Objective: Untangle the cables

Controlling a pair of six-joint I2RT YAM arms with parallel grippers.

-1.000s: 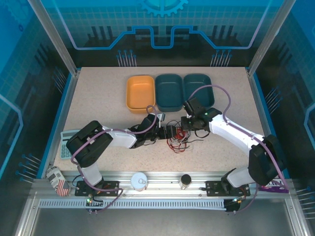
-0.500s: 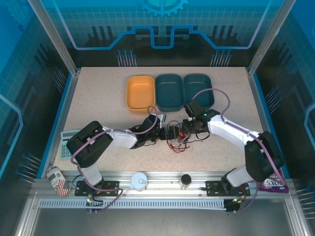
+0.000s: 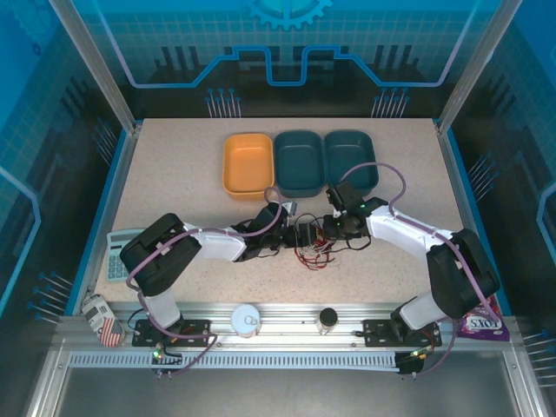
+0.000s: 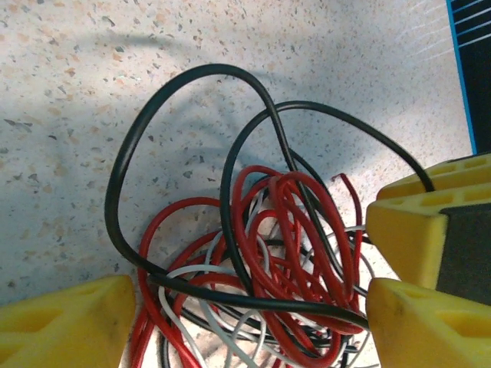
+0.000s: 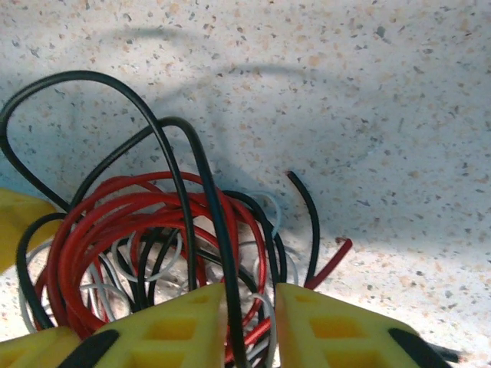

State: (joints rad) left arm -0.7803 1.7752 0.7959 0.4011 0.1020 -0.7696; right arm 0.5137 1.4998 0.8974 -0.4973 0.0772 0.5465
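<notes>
Cables (image 3: 314, 248) mid-frame on the worktop (image 3: 174, 178), left end effector (image 3: 294, 233) on their left, right end effector (image 3: 332, 228) on their right, bins (image 3: 299, 162) just above.

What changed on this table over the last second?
The right arm folded inward: its elbow swung toward the table's middle, uncovering more of a purple packet at the near right edge. The right pincer slid slightly toward the near edge, beside the cables. Nothing was visibly taken or let go. The left pincer and the tangle stayed about where they were.
</notes>
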